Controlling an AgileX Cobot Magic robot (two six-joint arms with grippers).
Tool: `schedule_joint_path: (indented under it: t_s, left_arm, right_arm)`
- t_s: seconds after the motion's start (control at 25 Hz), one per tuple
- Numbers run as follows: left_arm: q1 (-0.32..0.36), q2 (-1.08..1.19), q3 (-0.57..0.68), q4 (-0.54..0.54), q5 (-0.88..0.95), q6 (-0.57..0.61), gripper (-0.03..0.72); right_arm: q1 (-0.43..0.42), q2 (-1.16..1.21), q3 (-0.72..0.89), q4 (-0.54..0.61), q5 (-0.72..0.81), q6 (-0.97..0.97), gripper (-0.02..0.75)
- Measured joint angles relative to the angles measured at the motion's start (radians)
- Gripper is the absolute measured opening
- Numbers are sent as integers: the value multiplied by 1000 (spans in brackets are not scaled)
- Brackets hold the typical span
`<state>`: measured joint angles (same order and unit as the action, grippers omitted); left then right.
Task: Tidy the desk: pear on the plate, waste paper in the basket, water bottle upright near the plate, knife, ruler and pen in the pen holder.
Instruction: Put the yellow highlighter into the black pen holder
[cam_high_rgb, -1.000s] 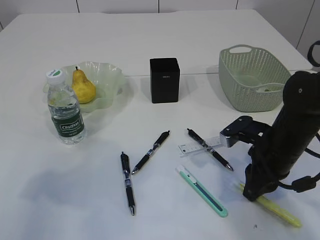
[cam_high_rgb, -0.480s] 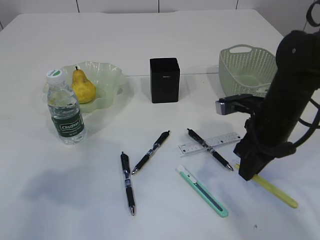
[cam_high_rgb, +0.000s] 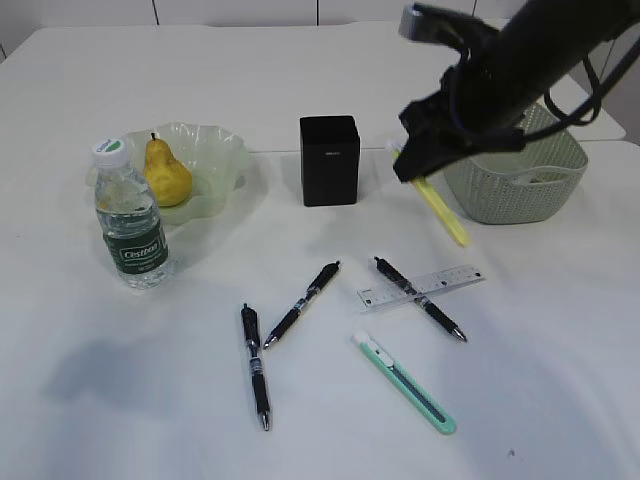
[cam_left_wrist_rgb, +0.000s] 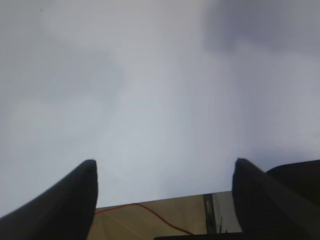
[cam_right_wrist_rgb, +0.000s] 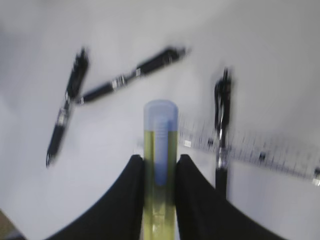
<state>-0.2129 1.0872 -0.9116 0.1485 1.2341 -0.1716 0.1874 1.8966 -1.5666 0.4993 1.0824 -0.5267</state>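
Fingers (cam_right_wrist_rgb: 130, 200) of the right gripper (cam_right_wrist_rgb: 160, 172) clamp the yellow utility knife.

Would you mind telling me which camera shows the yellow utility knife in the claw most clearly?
The right wrist view: the yellow utility knife fills the centre, clamped between both fingers. The exterior view shows it hanging slanted below the right claw. The left wrist view misses it.

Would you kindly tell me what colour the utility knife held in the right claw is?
Yellow utility knife with a pale, clear tip end; clearest in the right wrist view.
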Motion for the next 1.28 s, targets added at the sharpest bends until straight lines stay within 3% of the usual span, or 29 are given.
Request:
schedule_joint_path:
  t_s: [0.28, 0.56, 0.96, 1.28]
  left_arm:
    - [0, 0, 0, -4, 0, 0, 592]
    - [0, 0, 0, -4, 0, 0, 592]
    - [0, 0, 0, -4, 0, 0, 574]
    - [0, 0, 0, -4, 0, 0, 547]
  right_arm:
    - [0, 0, -80, 118, -313, -23, 165]
    - [12, 69, -80, 276, -614, -326, 165]
    - [64, 186, -153, 318, -728, -478, 165]
    - [64, 258, -269, 462, -752, -523, 165]
